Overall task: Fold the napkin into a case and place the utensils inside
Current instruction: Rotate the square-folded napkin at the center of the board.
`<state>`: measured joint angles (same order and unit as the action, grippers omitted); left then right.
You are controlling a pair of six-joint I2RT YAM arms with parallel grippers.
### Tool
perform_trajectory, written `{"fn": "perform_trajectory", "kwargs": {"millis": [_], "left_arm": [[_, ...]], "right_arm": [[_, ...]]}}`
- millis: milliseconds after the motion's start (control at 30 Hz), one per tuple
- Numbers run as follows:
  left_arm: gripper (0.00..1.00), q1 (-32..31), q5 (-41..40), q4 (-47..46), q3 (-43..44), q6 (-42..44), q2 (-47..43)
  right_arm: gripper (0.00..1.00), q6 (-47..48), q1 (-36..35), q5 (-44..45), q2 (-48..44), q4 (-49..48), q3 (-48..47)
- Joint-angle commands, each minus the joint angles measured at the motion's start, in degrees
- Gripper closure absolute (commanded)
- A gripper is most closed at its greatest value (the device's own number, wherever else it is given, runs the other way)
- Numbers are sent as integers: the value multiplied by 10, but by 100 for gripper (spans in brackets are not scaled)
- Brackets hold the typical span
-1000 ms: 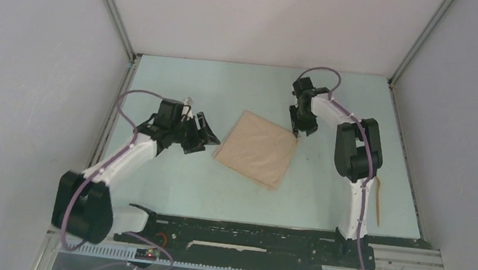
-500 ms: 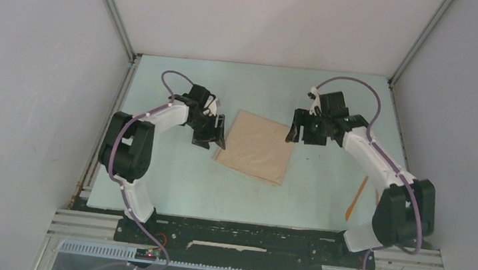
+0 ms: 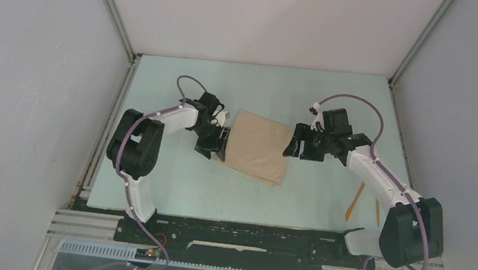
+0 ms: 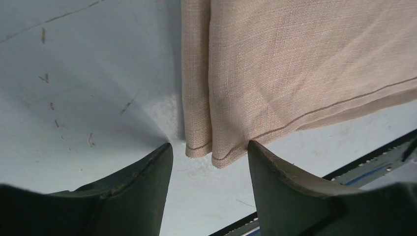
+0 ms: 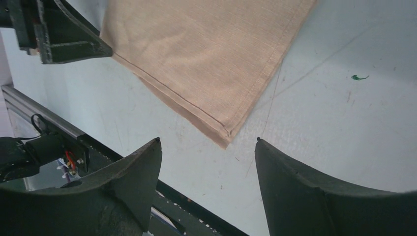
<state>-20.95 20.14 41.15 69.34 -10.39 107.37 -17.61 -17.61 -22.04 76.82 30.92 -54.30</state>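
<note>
The beige-tan napkin [image 3: 258, 147] lies flat mid-table, folded into two layers. In the left wrist view its near corner [image 4: 212, 150] sits on the table just ahead of the gap between my left fingers [image 4: 142, 177]. My left gripper [image 3: 217, 146] [image 4: 209, 152] is open at the napkin's left corner. My right gripper [image 3: 292, 146] [image 5: 207, 142] is open at its right side, the cloth corner [image 5: 225, 140] just ahead of the fingertips. Two orange-brown utensils [image 3: 355, 197] lie at the right, near my right arm.
The grey enclosure walls surround the pale green table [image 3: 171, 181]. The black rail [image 3: 246, 236] runs along the near edge. My left gripper body [image 5: 59, 29] shows in the right wrist view, at the napkin's far corner.
Both grippers have closed in on the napkin, the left to its left corner and the right down along its right edge. The napkin has hardly moved.
</note>
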Motion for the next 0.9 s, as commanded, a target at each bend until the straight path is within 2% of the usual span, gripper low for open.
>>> {"fn": "perform_trajectory", "kwargs": {"millis": [0,200,367,533,667,767,867], "left_arm": [[35,-26,-74,16,-1,30,9],[46,-25,-65,22,10,40,12],[63,-22,-52,20,6,46,11],[72,-9,-25,11,-1,48,1],[87,1,4,3,-4,41,0],[95,1,47,-15,-23,8,-3],[100,-9,96,-79,-91,-88,-32]], "right_arm": [[23,-22,-1,-18,-18,-32,4],[23,-21,-8,-12,-18,-31,7],[24,-26,-9,-17,-18,-42,22],[24,-29,-15,-19,-8,-49,32],[24,-32,-22,-19,-1,-54,37],[23,-33,-24,-16,-1,-53,41],[23,-37,-24,2,-1,-39,44]]}}
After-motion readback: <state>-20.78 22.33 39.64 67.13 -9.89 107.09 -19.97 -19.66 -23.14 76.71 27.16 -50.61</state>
